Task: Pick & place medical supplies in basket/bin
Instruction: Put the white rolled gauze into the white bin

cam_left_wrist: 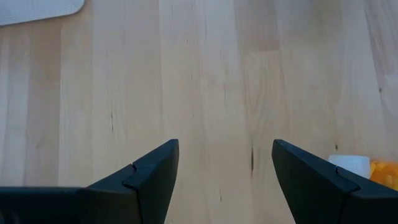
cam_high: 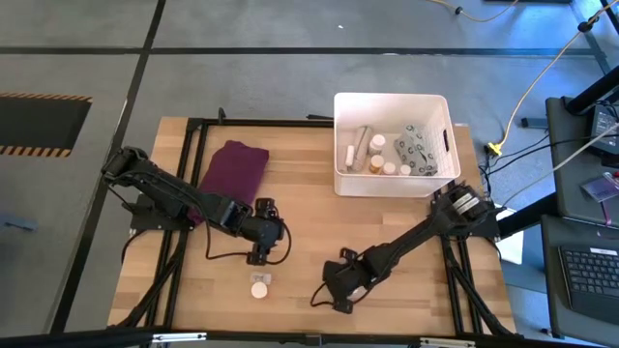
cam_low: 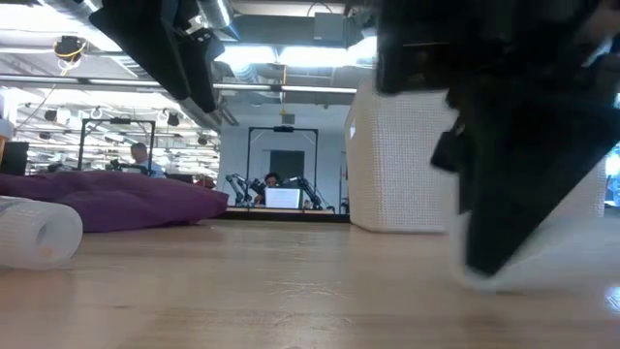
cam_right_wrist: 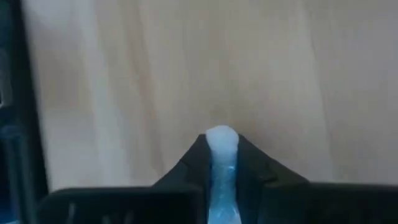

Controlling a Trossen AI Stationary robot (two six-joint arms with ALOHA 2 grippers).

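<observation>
My right gripper (cam_high: 340,293) (cam_right_wrist: 221,142) is low over the table near its near edge and is shut on a small white item (cam_right_wrist: 221,138). My left gripper (cam_high: 259,253) (cam_left_wrist: 225,149) hovers open over bare wood, just far of a small white and beige container (cam_high: 259,286) (cam_left_wrist: 352,164) lying on the table. In the low view that container (cam_low: 37,233) lies on its side at the left. The white tub (cam_high: 392,145) (cam_low: 397,165) stands at the table's far right and holds several white bottles, tubes and a grey patterned pouch (cam_high: 416,150). My right gripper pinches the small white item between its two fingers, and the item's rounded end (cam_right_wrist: 221,134) pokes out past the fingertips. The fingers point down at the table. In the low view a pale part (cam_low: 528,274) shows under the gripper at the table surface.
A purple folded cloth (cam_high: 234,169) (cam_low: 116,199) lies on the far left part of the table. A white corner (cam_left_wrist: 37,9) shows at the edge of the left wrist view. Bare wood lies between the two grippers and in front of the tub.
</observation>
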